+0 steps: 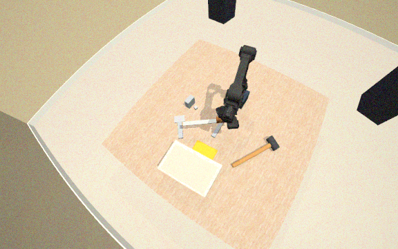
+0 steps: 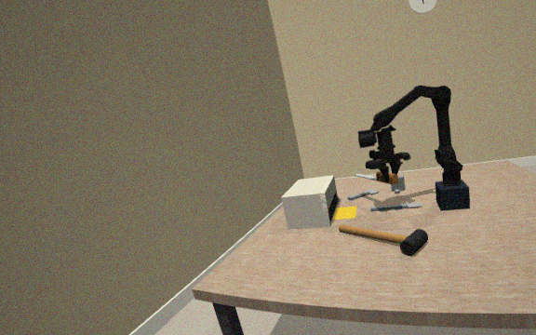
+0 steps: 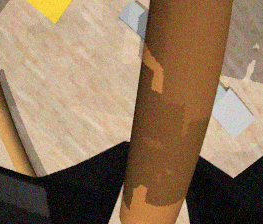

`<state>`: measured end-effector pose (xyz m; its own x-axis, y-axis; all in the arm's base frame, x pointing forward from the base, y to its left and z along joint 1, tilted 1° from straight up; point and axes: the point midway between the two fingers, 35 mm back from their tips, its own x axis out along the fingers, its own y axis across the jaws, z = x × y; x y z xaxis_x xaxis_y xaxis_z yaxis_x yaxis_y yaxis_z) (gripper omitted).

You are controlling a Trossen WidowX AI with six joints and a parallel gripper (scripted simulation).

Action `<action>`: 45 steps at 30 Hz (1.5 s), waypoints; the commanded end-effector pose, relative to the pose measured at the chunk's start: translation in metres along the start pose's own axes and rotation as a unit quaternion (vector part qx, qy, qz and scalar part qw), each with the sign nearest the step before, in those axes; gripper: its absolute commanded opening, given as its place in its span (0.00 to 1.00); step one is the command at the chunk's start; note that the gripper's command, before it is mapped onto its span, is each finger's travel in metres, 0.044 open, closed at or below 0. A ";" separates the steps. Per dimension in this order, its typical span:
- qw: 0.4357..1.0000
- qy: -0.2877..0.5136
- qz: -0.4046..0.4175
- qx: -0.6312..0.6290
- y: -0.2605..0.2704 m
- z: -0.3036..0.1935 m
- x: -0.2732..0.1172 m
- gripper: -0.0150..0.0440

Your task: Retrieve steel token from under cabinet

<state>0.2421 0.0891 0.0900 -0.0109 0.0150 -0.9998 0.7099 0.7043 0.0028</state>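
Observation:
My gripper [image 1: 220, 120] [image 2: 388, 179] [image 3: 158, 153] is shut on the brown handle of a tool [image 1: 199, 122] [image 2: 366, 177] [image 3: 182, 60]. The tool's long, pale flat blade points left in the top view, and it is held above the table. The white cabinet [image 1: 190, 169] [image 2: 307, 207] stands beyond the yellow marked area [image 1: 204, 149] [image 2: 345, 213] [image 3: 53, 7], which lies along its front. I cannot see the token in any view. The vent slots cannot be made out.
A grey T-shaped piece [image 1: 180, 131] [image 2: 362, 194] lies near the blade's tip. Another grey flat piece [image 1: 215, 131] [image 2: 395, 207] lies partly under the arm in the top view. A mallet [image 1: 252, 155] [image 2: 375, 234] [image 3: 7, 120] lies beside the marked area. A grey block [image 1: 189, 102] and small cube [image 1: 195, 108] stand farther back.

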 end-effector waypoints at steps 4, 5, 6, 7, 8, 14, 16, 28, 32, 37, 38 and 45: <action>1.000 -0.007 0.000 -0.029 0.000 0.001 -0.001 0.25; 0.999 -0.007 0.000 -0.033 0.000 0.001 -0.001 0.25; 0.999 -0.007 0.000 -0.037 0.000 0.001 -0.001 0.25; 0.999 -0.007 0.000 -0.041 0.000 0.001 -0.001 0.25; 0.999 -0.007 0.000 -0.045 0.000 0.001 -0.001 0.25; 0.998 -0.007 0.000 -0.069 0.000 0.001 -0.001 0.25; 0.997 -0.007 -0.001 -0.077 0.000 0.001 -0.001 0.25; 0.992 -0.007 -0.001 -0.125 0.000 0.000 -0.001 0.25; 0.990 -0.007 -0.001 -0.140 0.000 0.000 -0.001 0.25; 0.987 -0.007 -0.001 -0.160 0.000 0.000 -0.001 0.25; 0.986 -0.007 -0.001 -0.164 0.000 0.000 -0.001 0.25; 0.981 -0.007 -0.001 -0.191 0.000 0.000 -0.001 0.25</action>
<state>0.2412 0.0903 0.0898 -0.0113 0.0129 -0.9999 0.4174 0.9087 0.0071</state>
